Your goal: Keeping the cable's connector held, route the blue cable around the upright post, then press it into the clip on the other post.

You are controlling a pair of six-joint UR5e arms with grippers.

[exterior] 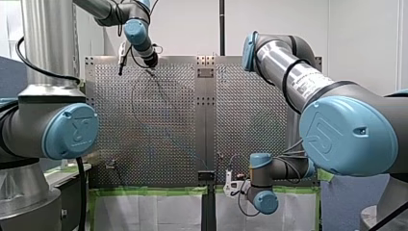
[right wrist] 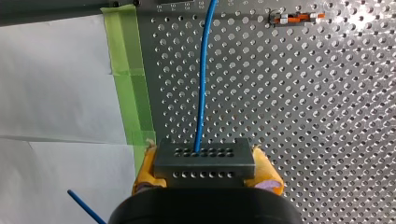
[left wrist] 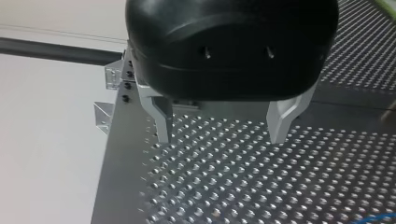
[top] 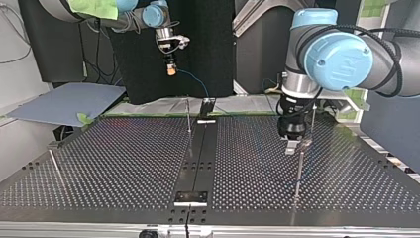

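The right hand point(top: 171, 70) is clamped by its yellow pads point(right wrist: 145, 171) on the grey rectangular connector block point(right wrist: 204, 161), which has rows of small holes in its face. It holds the block raised above one edge of the perforated metal tabletop point(right wrist: 303, 116). The thin blue cable point(right wrist: 201, 84) leaves one of those holes and runs straight ahead of the hand over the tabletop.

At the far side, the left hand point(left wrist: 220, 135) hovers well above the tabletop. Its metal fingers point(left wrist: 163, 123) are spread apart with nothing between them. A short piece of blue shows near it, beside the fingers rather than between them.

In the top view a thin upright metal post point(top: 188, 116) stands near the middle. A second thin metal post point(top: 299, 171) stands just beside the left hand. Whether either post carries the clip cannot be told.

The step in hand appears to be the left hand's pick-up of the cable's free run.

- **Before closing:** the hand should shift sideways until the cable lies between both fingers.
- **Grip:** a light one would let the cable slide as it is led around the post.
- **Right hand:** it should stay firmly shut and give a little slack, so the connector is not tugged out.
- **Height:** routing low on the post should stop the cable riding up over its top.
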